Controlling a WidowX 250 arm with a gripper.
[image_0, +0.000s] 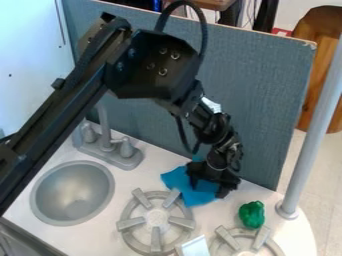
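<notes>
Black two-finger gripper (208, 189) parted at blue cloth (179, 179); can't tell if I'm touching it. White counter (163, 159) under cloth; round grey burner (156, 217) beside; blue-grey fabric partition (260, 95) behind; brown wooden furniture (320, 55) beyond.

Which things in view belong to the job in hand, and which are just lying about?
In the job:
- robot arm
- blue cloth, at the arm's end

Just there:
- green object
- white object
- fixtures: sink, faucet, stove burner
</notes>
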